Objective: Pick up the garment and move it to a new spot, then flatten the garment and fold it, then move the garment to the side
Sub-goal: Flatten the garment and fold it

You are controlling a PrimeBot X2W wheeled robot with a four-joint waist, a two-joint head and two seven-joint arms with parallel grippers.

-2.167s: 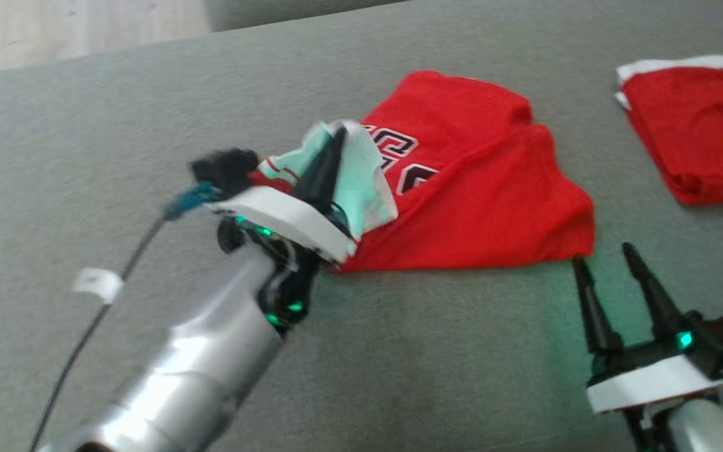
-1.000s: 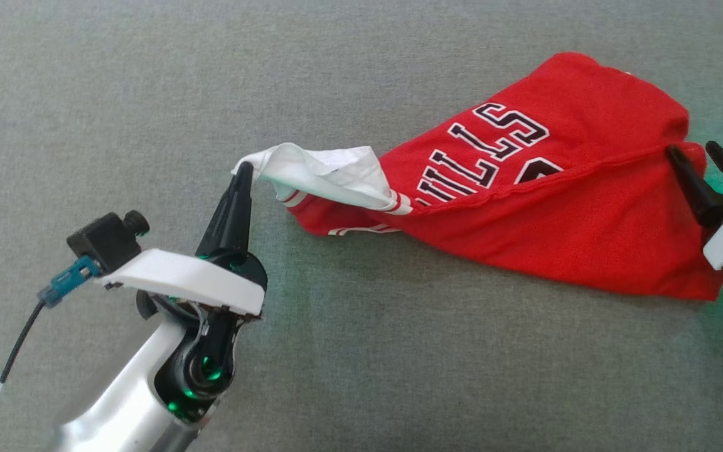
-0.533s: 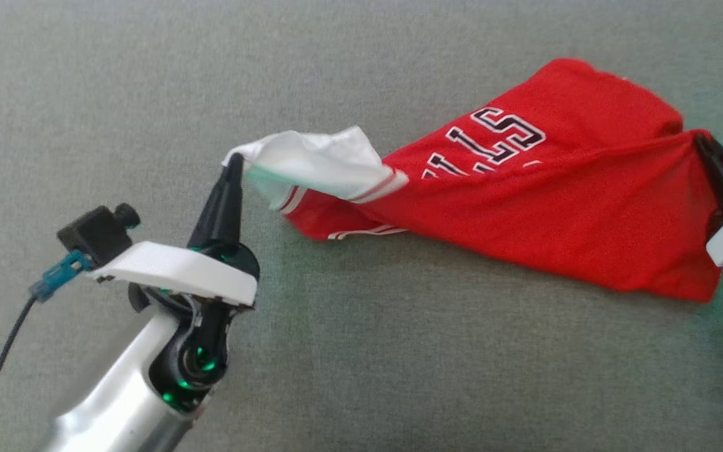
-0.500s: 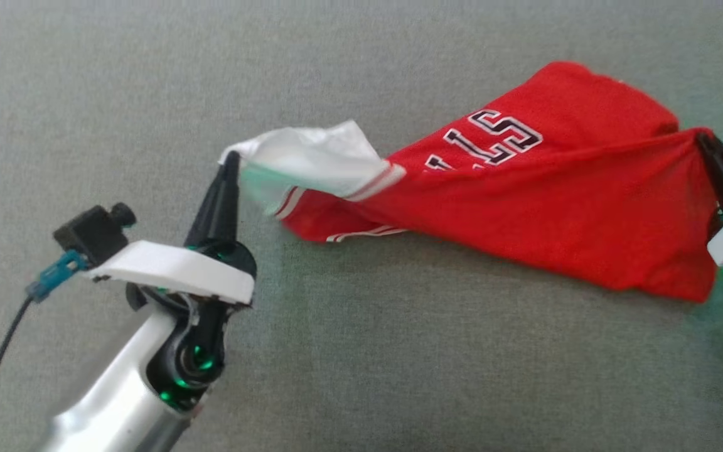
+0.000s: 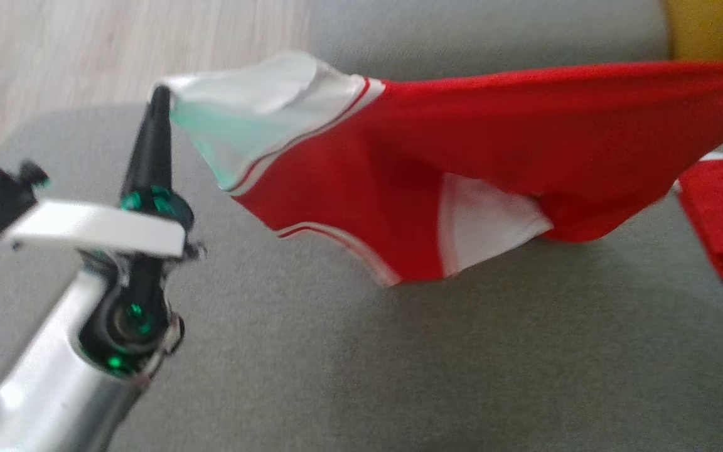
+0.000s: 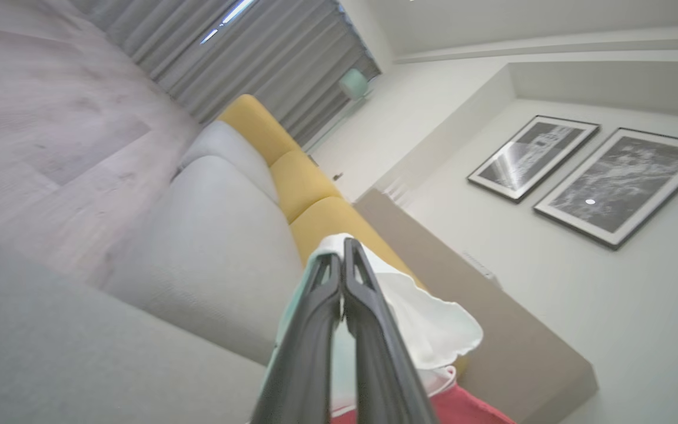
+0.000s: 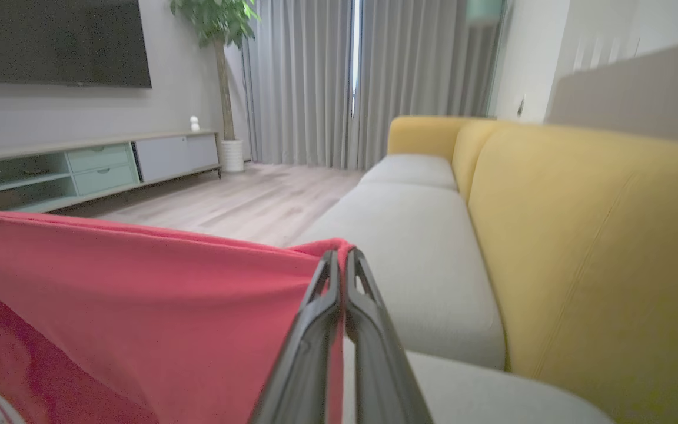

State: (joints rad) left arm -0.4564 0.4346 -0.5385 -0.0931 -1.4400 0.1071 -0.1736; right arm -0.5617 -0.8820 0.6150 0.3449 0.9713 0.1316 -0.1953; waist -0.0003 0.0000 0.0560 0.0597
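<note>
Item count: two garments, two grippers, one grey sofa seat (image 5: pixel 462 370). The task garment (image 5: pixel 474 132), red with white panels and red-and-white striped trim, is held off the seat and stretched nearly level between the two grippers. The left gripper (image 5: pixel 159 99) stands over the seat's far left corner; its two fingers are pressed together and pinch the garment's white end. The left wrist view confirms this: that gripper (image 6: pixel 344 252) has its fingertips closed on white cloth. In the right wrist view, the right gripper (image 7: pixel 339 258) has its fingers pressed together on a folded red edge of the garment, which runs taut away to that view's left. The garment's middle sags toward the seat's centre; whether the lowest fold touches the seat cannot be determined. The second garment (image 5: pixel 722 216), also red with a white edge, lies folded on the seat toward its right side, apart from the held one. Two framed pictures (image 6: pixel 532 156) (image 6: pixel 624 185) hang on the wall behind the sofa's yellow backrest (image 7: pixel 580 235).
</note>
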